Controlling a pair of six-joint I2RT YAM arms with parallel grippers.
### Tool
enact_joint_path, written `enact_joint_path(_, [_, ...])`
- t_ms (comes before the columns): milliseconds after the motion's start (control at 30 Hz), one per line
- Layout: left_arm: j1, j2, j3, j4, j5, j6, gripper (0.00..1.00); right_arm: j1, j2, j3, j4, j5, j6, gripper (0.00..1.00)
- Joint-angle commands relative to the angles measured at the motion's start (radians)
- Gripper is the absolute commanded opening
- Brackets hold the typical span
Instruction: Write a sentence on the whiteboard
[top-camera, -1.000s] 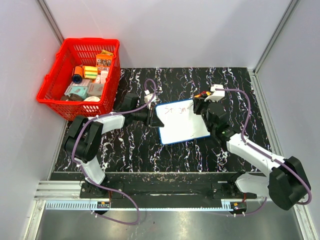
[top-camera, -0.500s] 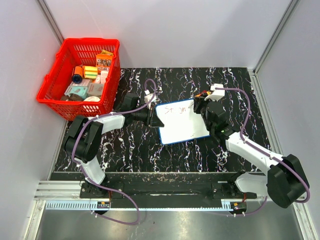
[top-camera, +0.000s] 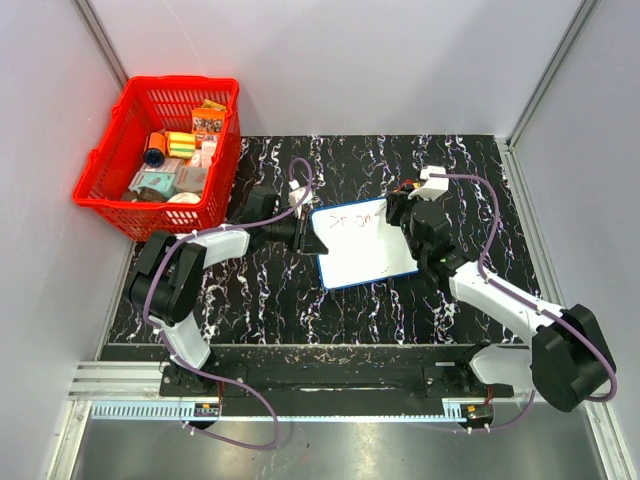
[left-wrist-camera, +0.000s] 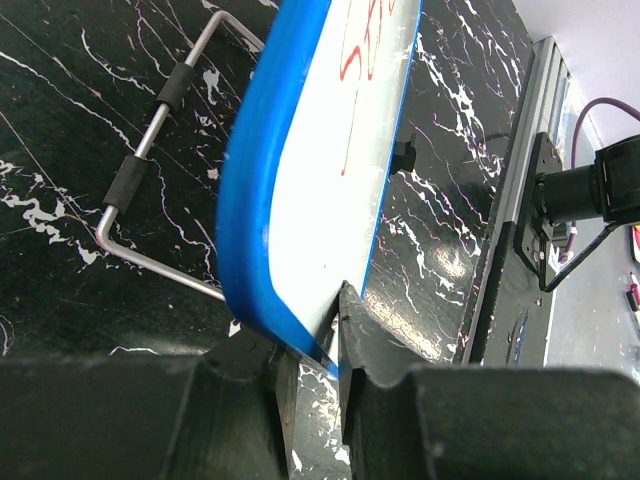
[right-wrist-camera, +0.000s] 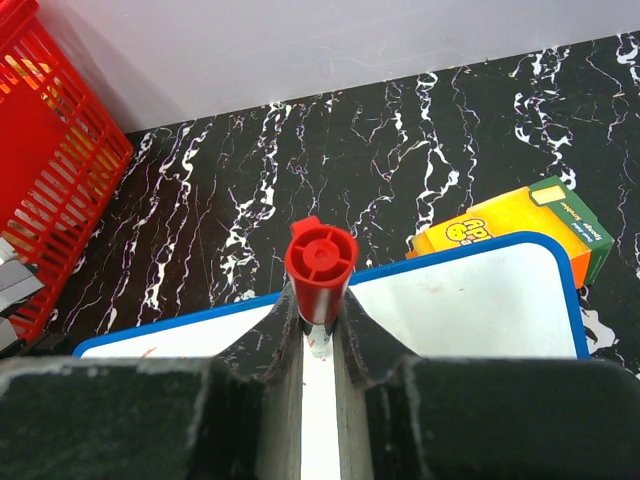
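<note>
There is one whiteboard (top-camera: 370, 255) with one line of red writing (top-camera: 355, 218), one red marker (right-wrist-camera: 321, 260), one orange box (right-wrist-camera: 490, 225) and one wire stand (left-wrist-camera: 126, 183). One red basket (top-camera: 182, 82) holds small packets (top-camera: 175, 165) too jumbled to count. There are two arms: left arm (top-camera: 200, 245) and right arm (top-camera: 500, 295).

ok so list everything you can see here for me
whiteboard: one, white with blue frame, middle of the table
writing: one short line, red, top of the whiteboard
marker: one, red, over the whiteboard
box: one, orange and green, by the whiteboard's far edge
wire stand: one, metal, by the whiteboard
basket: one, red, far left, holding small packs
table: one, black marbled
left gripper: black, shut on the whiteboard's edge
right gripper: black, shut on the marker
</note>
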Motion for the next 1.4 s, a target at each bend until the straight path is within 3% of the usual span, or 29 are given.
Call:
enact_joint_path(0, [-0.014,0.017,-0.009,-0.061,-0.147,0.126,0.0,-0.006,0.012,0.043,0.053,0.022,0.015,0.0])
enact_joint_path(767, [-0.014,0.017,-0.008,-0.064,-0.15,0.127,0.0,-0.006,0.007,0.013,-0.003,-0.08,0.008,0.0])
enact_joint_path(1367, [-0.014,0.021,-0.008,-0.065,-0.148,0.127,0.0,-0.005,-0.01,-0.003,-0.04,-0.005,-0.005,0.0])
